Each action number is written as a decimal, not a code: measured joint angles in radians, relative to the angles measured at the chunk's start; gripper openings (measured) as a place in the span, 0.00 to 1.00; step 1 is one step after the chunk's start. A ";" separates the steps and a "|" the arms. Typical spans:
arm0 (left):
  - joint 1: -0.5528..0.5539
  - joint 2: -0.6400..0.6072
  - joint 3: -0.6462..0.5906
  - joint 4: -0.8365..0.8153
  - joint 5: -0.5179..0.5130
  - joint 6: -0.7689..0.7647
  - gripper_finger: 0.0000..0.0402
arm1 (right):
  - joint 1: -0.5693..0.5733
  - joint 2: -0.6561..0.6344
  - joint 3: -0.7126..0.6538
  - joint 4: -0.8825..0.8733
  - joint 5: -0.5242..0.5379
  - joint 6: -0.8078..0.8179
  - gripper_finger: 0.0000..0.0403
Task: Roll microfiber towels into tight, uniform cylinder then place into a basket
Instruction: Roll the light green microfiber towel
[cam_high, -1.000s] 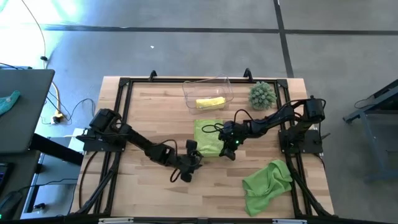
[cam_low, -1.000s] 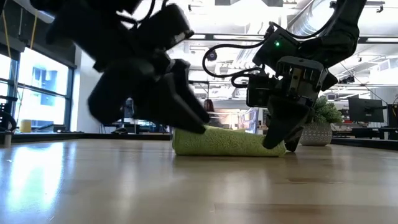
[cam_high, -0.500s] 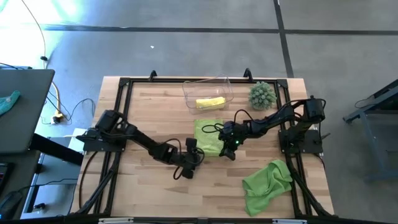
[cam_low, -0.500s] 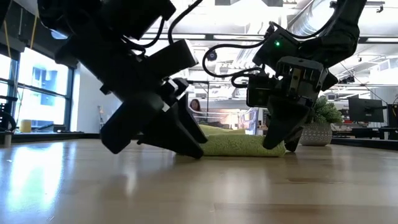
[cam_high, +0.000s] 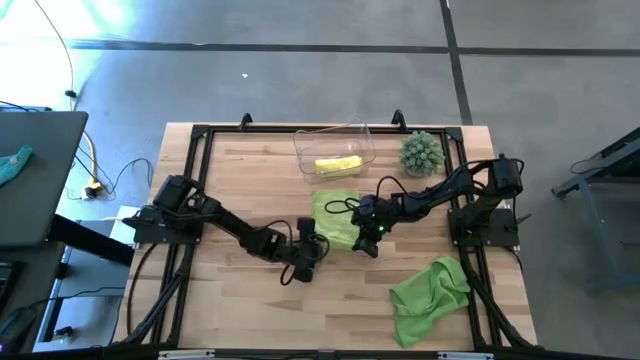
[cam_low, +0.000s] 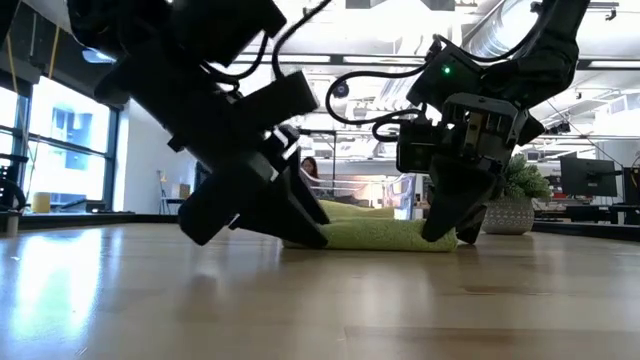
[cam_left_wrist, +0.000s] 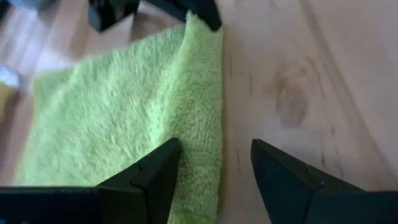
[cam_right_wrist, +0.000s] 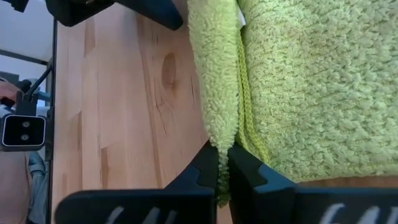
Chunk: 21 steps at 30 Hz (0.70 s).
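The left pincer (cam_high: 312, 250) has edged toward the folded lime towel (cam_high: 336, 220), jaws wide at its 7 o'clock corner; the right pincer (cam_high: 372, 243) pinches its 5 o'clock corner.

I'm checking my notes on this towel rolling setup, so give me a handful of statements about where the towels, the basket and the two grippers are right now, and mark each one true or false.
1. A yellow towel lies inside the clear basket. True.
2. The right gripper is wide open with nothing in it. False: it is shut on the near edge of the folded green towel in the middle of the table.
3. The left gripper is open at the folded green towel's edge. True.
4. A second green towel is neatly rolled in the basket. False: it lies crumpled on the table's near right corner.
5. The spiky plant stands beside the basket. True.
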<state>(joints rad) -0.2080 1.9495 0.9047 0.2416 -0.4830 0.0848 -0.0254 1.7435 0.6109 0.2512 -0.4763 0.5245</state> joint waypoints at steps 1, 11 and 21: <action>0.008 0.000 0.000 -0.016 0.019 -0.027 0.47 | 0.000 0.000 0.000 0.000 0.000 0.000 0.00; 0.086 -0.008 0.005 -0.096 0.297 -0.271 0.47 | -0.023 -0.021 0.049 -0.127 -0.045 -0.091 0.17; 0.085 -0.006 0.004 -0.097 0.303 -0.375 0.47 | -0.028 -0.231 0.198 -0.713 -0.171 -0.226 0.35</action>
<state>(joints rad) -0.1230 1.9430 0.9089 0.1449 -0.1799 -0.2905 -0.0533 1.5121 0.8092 -0.4621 -0.6472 0.2986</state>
